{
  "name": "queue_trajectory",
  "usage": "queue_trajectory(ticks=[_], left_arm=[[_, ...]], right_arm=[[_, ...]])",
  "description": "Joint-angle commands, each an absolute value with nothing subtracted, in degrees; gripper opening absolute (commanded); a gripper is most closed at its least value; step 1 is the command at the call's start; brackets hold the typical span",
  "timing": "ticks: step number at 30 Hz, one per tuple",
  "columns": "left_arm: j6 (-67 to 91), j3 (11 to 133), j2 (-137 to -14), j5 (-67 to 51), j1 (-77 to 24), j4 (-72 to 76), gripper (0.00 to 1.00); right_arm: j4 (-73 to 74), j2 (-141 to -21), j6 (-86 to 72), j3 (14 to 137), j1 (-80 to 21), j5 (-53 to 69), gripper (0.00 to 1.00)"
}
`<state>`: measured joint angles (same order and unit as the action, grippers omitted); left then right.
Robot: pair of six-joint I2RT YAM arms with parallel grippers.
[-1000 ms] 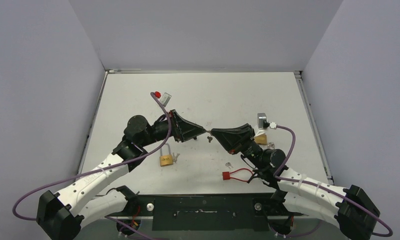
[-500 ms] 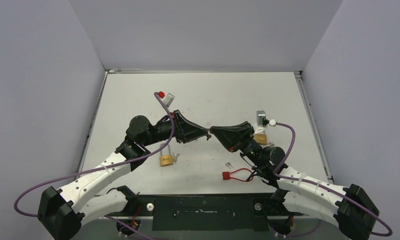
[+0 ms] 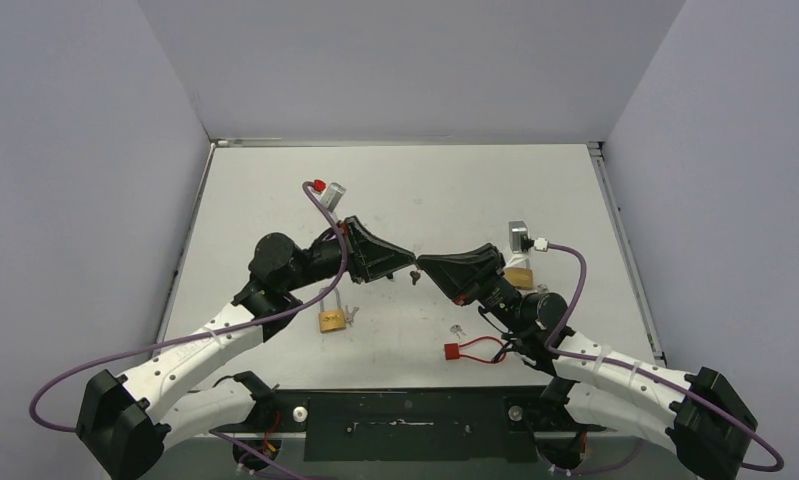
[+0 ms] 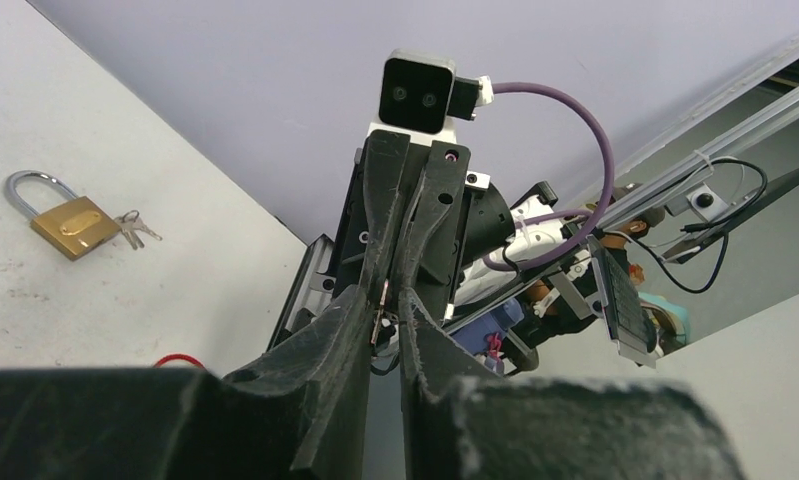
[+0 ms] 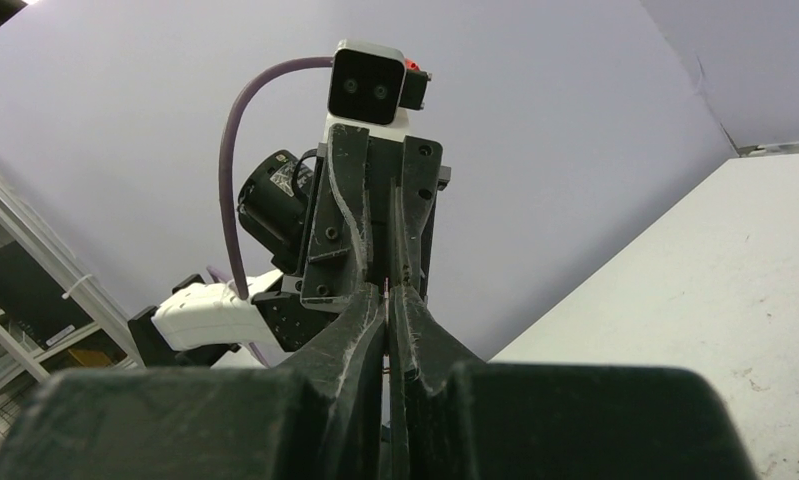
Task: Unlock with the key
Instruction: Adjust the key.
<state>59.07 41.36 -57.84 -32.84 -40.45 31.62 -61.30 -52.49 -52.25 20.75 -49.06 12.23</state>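
Observation:
My two grippers meet tip to tip above the middle of the table. The right gripper [image 3: 422,263] is shut on a small key [image 3: 415,270], seen edge-on between its fingers [image 5: 387,290]. The left gripper [image 3: 411,262] faces it with its jaws narrowed around the same key [image 4: 379,322]; the key lies against one finger and a thin gap shows at the other. A brass padlock [image 3: 332,320] with keys on it lies under the left arm. A second brass padlock [image 3: 520,278] lies behind the right wrist, also seen in the left wrist view as a padlock [image 4: 69,224].
A red cable lock [image 3: 473,349] and a loose small key [image 3: 457,329] lie near the right arm's base. The table [image 3: 445,190] is walled at the back and both sides. Purple camera cables loop off both wrists.
The left gripper's jaws have narrowed around the key at the right gripper's tip. Both arms have stayed almost in place, tips together.

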Motion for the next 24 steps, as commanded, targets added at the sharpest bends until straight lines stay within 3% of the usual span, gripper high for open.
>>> queue_trajectory(ticks=[1,7,12,15,18,20,24], left_arm=[[59.5,41.1,-58.2,-33.0,-40.8,37.0,0.11],[61.1,40.3,-59.2,-33.6,-40.8,39.5,0.00],[61.1,39.6,-59.1,-33.2,-40.7,41.2,0.00],[58.5,39.8,-58.0,-32.6,-40.8,39.0,0.00],[53.7,40.9,-56.6,-31.9,-40.8,33.2,0.00],[50.1,41.9,-55.5,-31.8,-40.7,29.0,0.00],[44.9,43.6,-55.1,-34.7,-40.6,23.6,0.00]], right_arm=[[-63.2,-53.1,-52.3,23.1,-48.7,13.1,0.00],[-63.2,-53.6,-52.5,23.5,-48.7,13.3,0.00],[-61.2,-53.3,-52.8,23.8,-48.7,13.0,0.00],[-56.8,-51.7,-52.0,24.0,-48.4,12.2,0.29],[-53.0,-48.4,-49.7,23.7,-47.4,12.9,0.66],[-49.0,-45.6,-47.3,23.8,-47.1,13.4,0.74],[-40.8,-42.0,-41.5,26.1,-46.7,18.0,0.76]])
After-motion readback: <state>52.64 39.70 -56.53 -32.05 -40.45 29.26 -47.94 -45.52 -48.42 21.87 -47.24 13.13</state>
